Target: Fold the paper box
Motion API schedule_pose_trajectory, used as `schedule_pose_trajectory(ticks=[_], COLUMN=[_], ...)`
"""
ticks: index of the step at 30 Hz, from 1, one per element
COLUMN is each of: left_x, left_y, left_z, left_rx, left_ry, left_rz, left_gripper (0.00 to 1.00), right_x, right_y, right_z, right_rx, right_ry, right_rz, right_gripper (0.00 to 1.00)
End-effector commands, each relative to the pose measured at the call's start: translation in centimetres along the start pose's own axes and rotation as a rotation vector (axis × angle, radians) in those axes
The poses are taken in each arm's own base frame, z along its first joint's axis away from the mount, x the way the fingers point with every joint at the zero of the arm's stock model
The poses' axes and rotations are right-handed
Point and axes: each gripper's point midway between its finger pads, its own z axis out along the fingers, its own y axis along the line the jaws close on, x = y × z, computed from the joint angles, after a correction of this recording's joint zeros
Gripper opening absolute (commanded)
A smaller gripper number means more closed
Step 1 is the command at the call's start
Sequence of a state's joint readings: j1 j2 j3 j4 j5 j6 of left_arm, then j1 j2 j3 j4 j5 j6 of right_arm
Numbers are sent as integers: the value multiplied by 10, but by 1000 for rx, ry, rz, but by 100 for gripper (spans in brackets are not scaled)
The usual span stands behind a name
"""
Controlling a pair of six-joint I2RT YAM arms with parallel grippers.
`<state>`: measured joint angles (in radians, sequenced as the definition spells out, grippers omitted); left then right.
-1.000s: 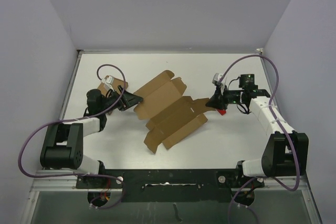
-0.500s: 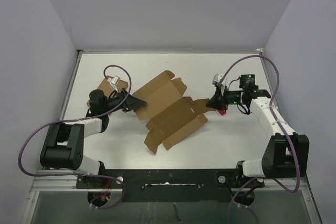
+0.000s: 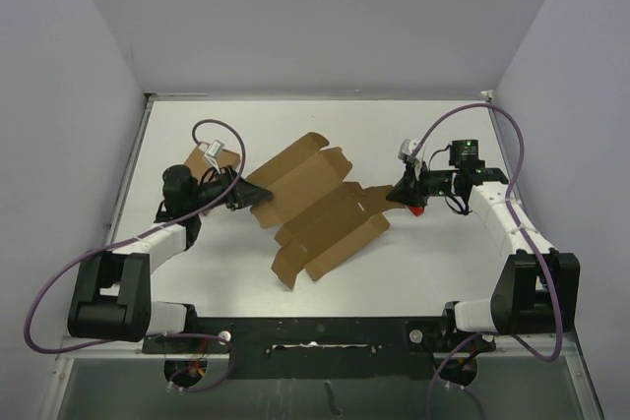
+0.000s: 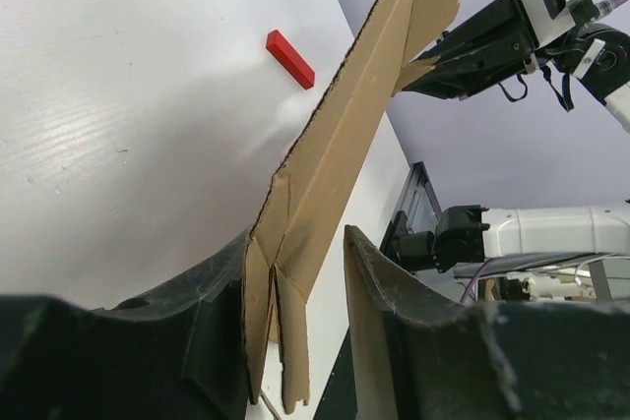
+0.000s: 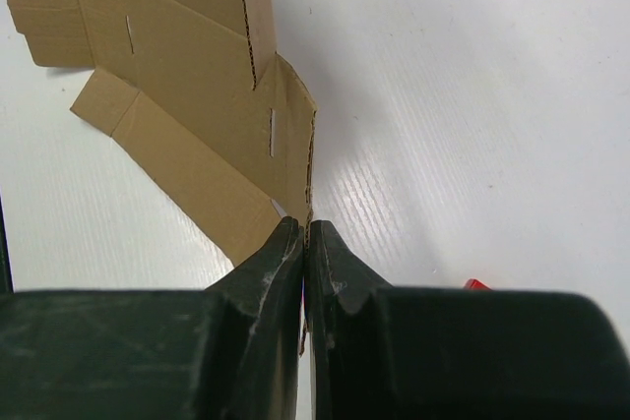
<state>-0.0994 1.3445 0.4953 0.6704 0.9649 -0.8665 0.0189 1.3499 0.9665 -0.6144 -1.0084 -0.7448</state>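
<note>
Red block (image 3: 416, 210) near paper box (image 3: 320, 209) — cardboard rectangle (image 3: 226, 159) far left

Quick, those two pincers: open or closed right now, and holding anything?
Left pincer: partly open, straddling an edge of the flat brown die-cut cardboard sheet, not clamped.
Right pincer: closed, pinching the same sheet's edge.

Left arm (image 3: 162, 235) and right arm (image 3: 497, 213) are showing white links between black joint housings. A purple cable (image 3: 219, 124) is looping off each. Pincer fingers (image 4: 413, 341) are looking matte black, rough-grained. A pale camera block (image 3: 407, 149) is riding the right wrist.
</note>
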Motion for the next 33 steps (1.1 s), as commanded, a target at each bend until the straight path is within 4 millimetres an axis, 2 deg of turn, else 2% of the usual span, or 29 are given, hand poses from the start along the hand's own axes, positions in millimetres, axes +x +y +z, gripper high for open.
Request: schedule_pose_trajectory(ticks=[1,11,15,16,22,26,30,33], left_x=[-14,-13,-11,-11,-7,1,12,17], left_y=[-25,-29,-33,-34,-46,-51,-48,-45], left_z=[0,-2,0,0,2,2,2,6], left_rx=[56,47,60,62,18,-27,-34,-24], left_ry=[6,25,33,32,-41,-96,-108,-105], left_rz=[98,113,128,139,302,452,555,576], left_gripper=[32,19,2,0,0,0,0,0], right_x=[-20,-21,-21,-21,-21,-18,-25,-34], right_y=[4,5,6,5,7,7,10,14], right_z=[-7,-7,-7,-8,-3,2,-1,-9], right_rx=[-6,-12,-14,-12,-38,-67,-77,-73], right_ry=[-53,-55,-56,-56,-65,-47,-53,-84], right_rz=[-68,-73,-72,-70,-7,42,45,23], right_gripper=[1,1,1,1,4,21,50,65])
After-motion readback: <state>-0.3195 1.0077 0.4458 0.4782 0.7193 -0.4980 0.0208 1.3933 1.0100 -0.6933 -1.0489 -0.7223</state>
